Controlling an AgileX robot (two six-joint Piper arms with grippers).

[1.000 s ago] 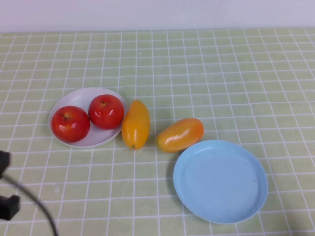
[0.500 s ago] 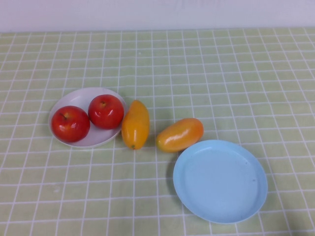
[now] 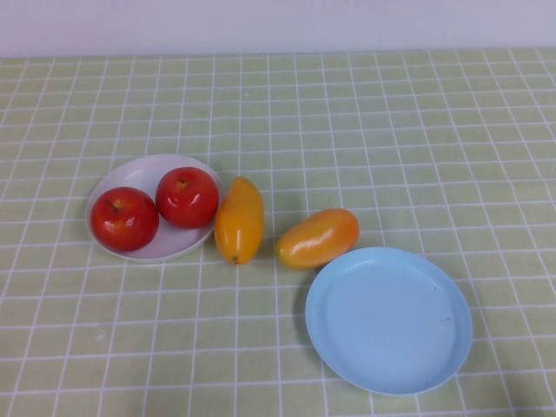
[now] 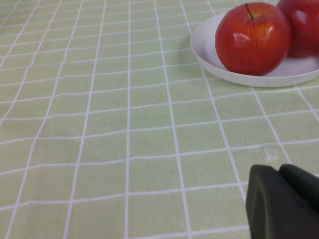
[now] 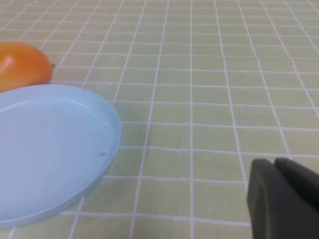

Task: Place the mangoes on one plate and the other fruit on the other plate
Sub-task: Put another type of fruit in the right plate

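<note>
Two red apples (image 3: 125, 218) (image 3: 187, 196) lie on the white plate (image 3: 139, 170) at the left. Both mangoes (image 3: 239, 219) (image 3: 318, 237) rest on the cloth between the plates. The nearer one almost touches the light blue plate (image 3: 388, 319), which holds nothing. Neither gripper shows in the high view. In the left wrist view my left gripper (image 4: 279, 170) is shut and holds nothing, low over the cloth short of the white plate (image 4: 234, 69) and its apples (image 4: 253, 37) (image 4: 301, 25). In the right wrist view my right gripper (image 5: 274, 162) is shut and holds nothing, beside the blue plate (image 5: 50, 149), with one mango (image 5: 22, 64) beyond it.
A green cloth with a white grid (image 3: 391, 130) covers the table up to a pale wall at the back.
The left arm, seen at the lower left edge one second ago, has drawn back out of the high view. The fruit and plates have not moved.
</note>
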